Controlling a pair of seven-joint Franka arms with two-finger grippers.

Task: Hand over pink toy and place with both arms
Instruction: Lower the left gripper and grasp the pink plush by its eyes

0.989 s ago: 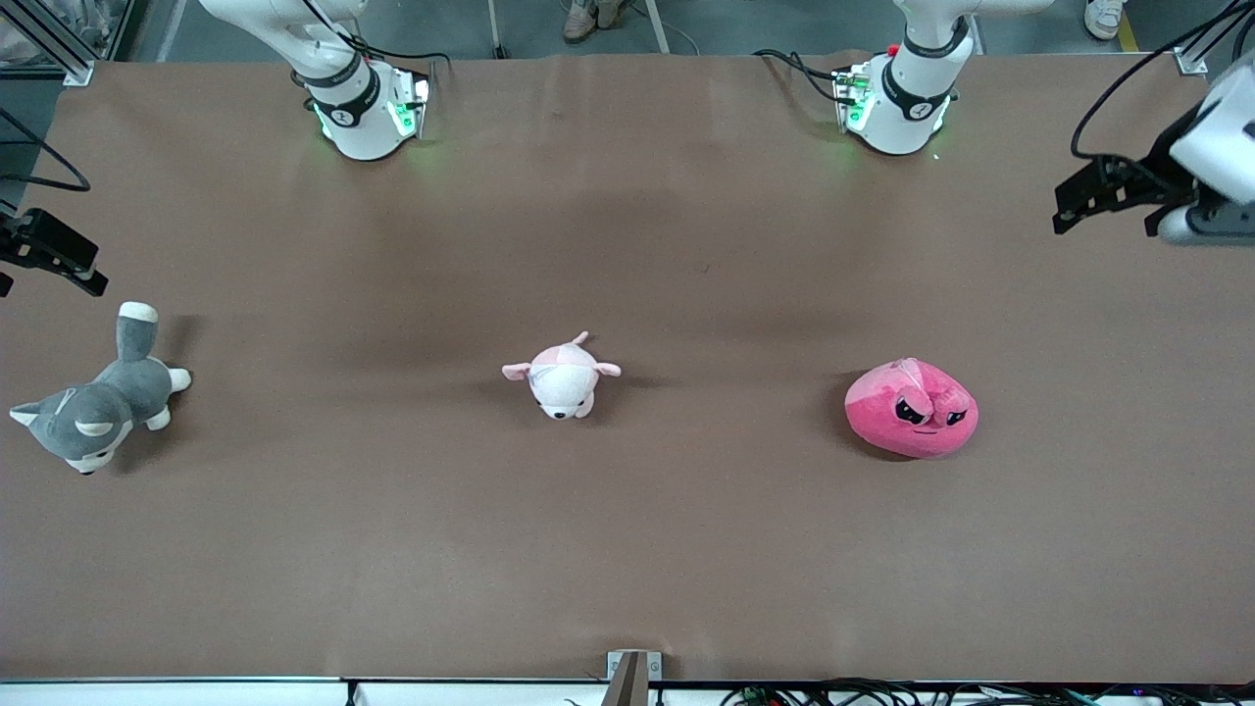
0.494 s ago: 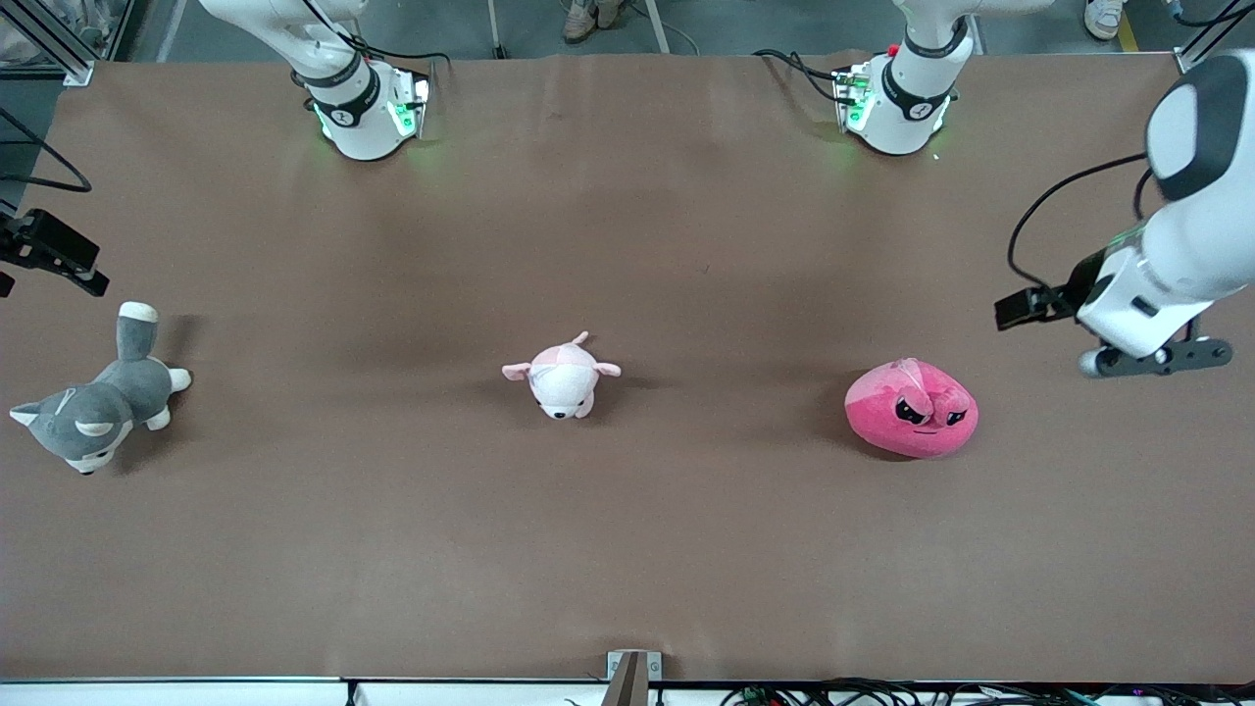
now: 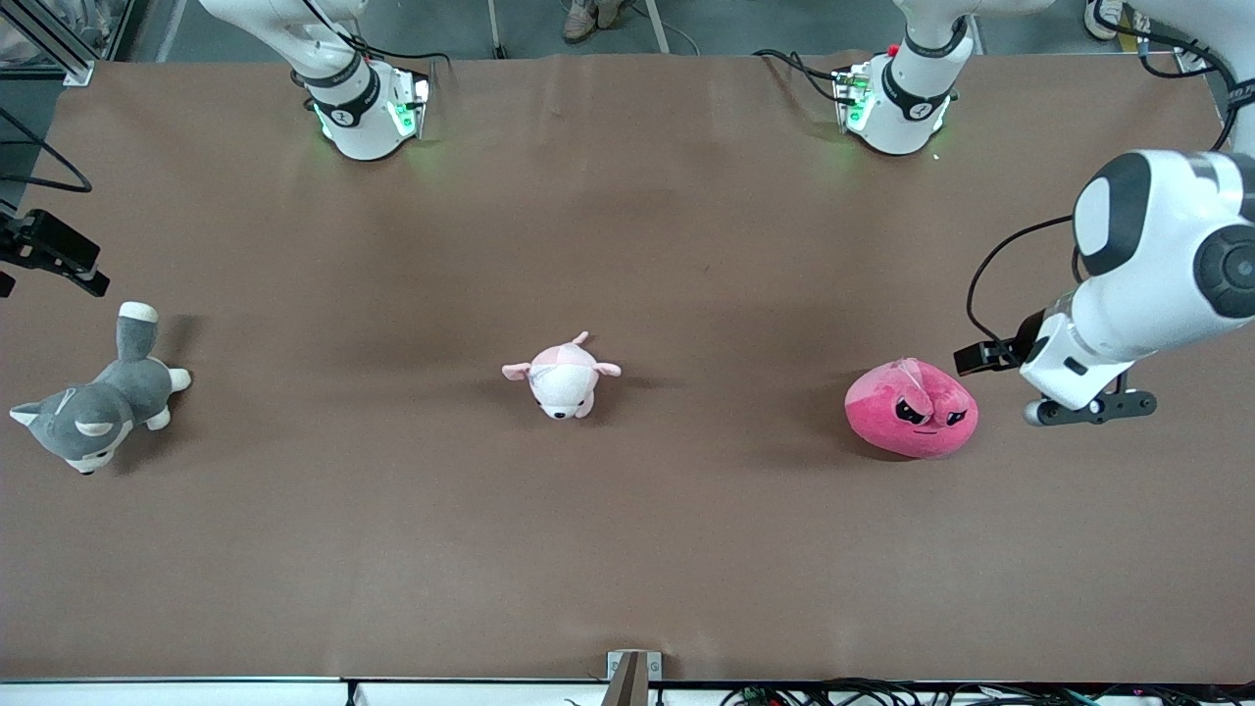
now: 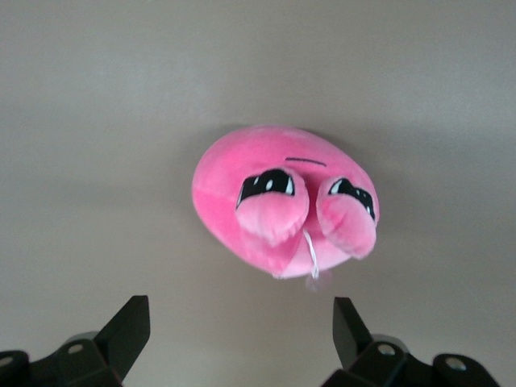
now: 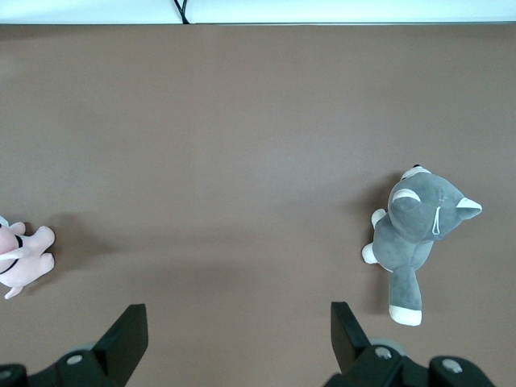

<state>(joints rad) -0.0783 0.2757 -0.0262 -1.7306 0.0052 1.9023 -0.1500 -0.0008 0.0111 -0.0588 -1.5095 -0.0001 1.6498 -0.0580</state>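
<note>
One left gripper (image 4: 238,330) now coming down well above pink toy (image 3: 911,409)

Looks like a robotics lab setup: two big white robot arms (image 3: 1147,265) bolted at the edge of a long brown paper-covered table (image 3: 627,549), green status lights on their bases, loose black cables (image 3: 882,694) along the edge, aluminium frame rails (image 3: 49,39) in the corner.

Hot-pink round plush pink toy (image 3: 911,409) (image 4: 284,197), angry black eyes, on the table toward the left arm's end.
</note>
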